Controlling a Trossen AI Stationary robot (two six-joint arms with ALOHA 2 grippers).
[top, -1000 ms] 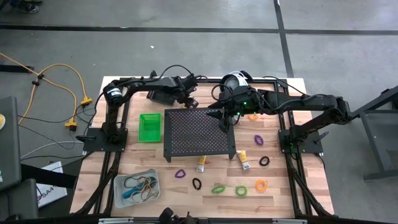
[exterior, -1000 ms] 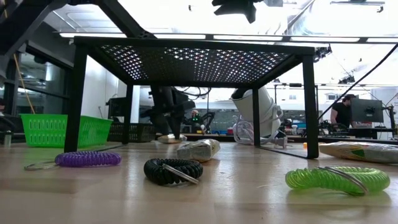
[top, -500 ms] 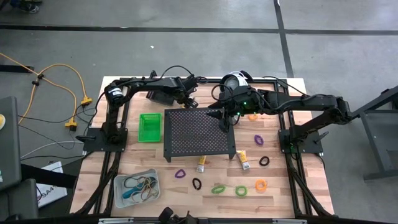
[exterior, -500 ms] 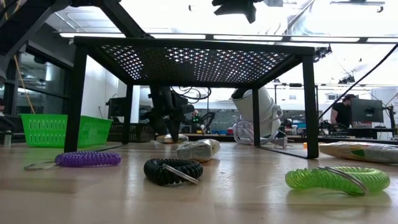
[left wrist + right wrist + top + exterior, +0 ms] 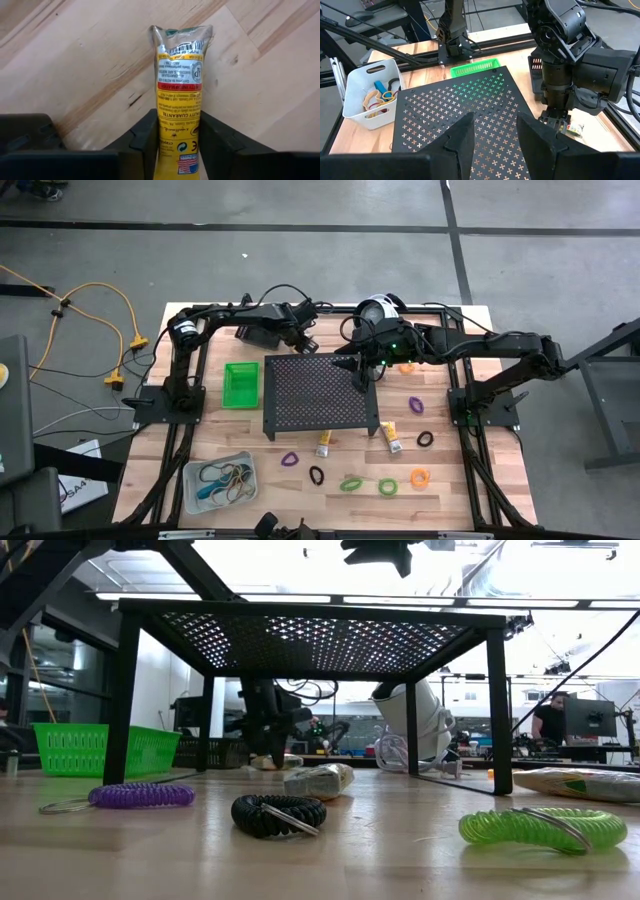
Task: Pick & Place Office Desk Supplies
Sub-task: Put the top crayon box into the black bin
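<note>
Along the worktop's near edge lie a purple coiled loop (image 5: 140, 795), a black coiled loop (image 5: 279, 813) and a green coiled loop (image 5: 543, 828), not yet sorted, with a clear plastic bin (image 5: 218, 482) of rubber bands at the near left corner. Past the black perforated metal stand (image 5: 318, 393), near the far edge, the left gripper (image 5: 179, 145) has its fingers against both sides of a small yellow tube (image 5: 180, 95) lying on the wood; whether it is firmly pinched cannot be told. The step in hand appears to be picking this tube; next comes a firm squeeze and a lift toward a bin. Its label reads "GUARANTEE". The right gripper (image 5: 492, 135) waits part open and empty above the stand.
</note>
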